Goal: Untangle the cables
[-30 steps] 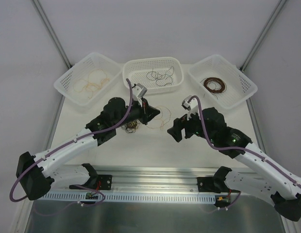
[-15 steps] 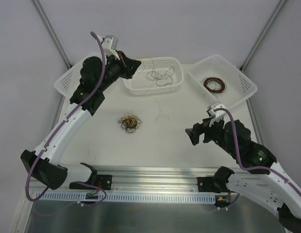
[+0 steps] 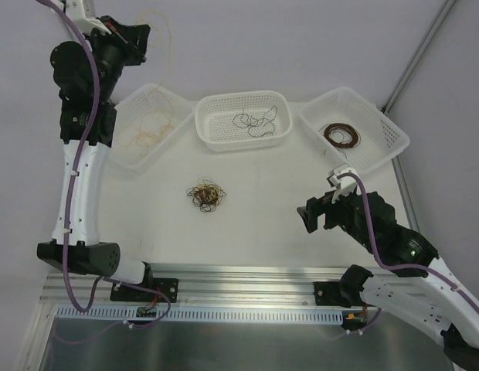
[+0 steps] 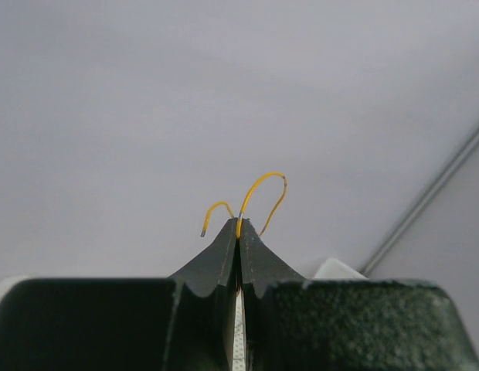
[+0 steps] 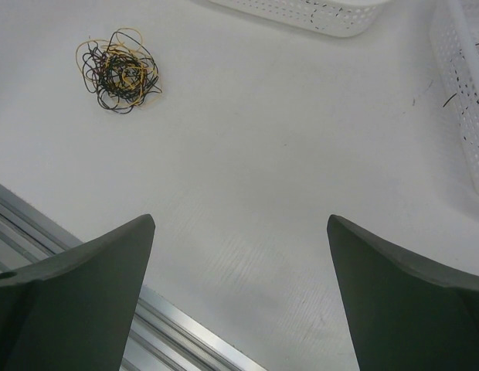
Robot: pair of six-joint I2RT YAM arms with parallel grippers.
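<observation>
1. Table [image 3: 255, 232]: white top under both arms; the right claw [image 3: 310, 216] hangs well above its right part.
2. Left arm [image 3: 79, 170]: stands almost upright at the far left, with the left claw [image 3: 139, 35] high above the table and beyond the far edge of the left basket [image 3: 116, 110].
3. Right arm [image 3: 394, 247]: bent. Its claw faces left toward the table's middle.
4. Baskets: three white ones in a row at the far side. The left basket sits below the left claw. The middle basket [image 3: 243, 144] and right basket [image 3: 377, 114] sit beyond the right claw, the right one the nearer.
5. Tangle of cables [image 3: 205, 195]: mixed yellow, black and brown loops on the bare table, well left of the right claw and far below the left claw, touching neither. In the right wrist view the tangle of cables [image 5: 118, 69] sits ahead and to the left of the spread fingers.
6. Sorted wires: yellow-tan wires [image 3: 147, 131] are in the left basket, black wires [image 3: 255, 122] in the middle basket and a dark brown coil [image 3: 341, 136] in the right basket.
7. Left claw [image 4: 238, 224]: clenched, fingertips pressed together on one yellow wire [image 4: 260, 179]. An arc and a short end stick out past the tips.
8. Right claw [image 5: 239, 222]: released, fingers wide apart, nothing between them.
</observation>
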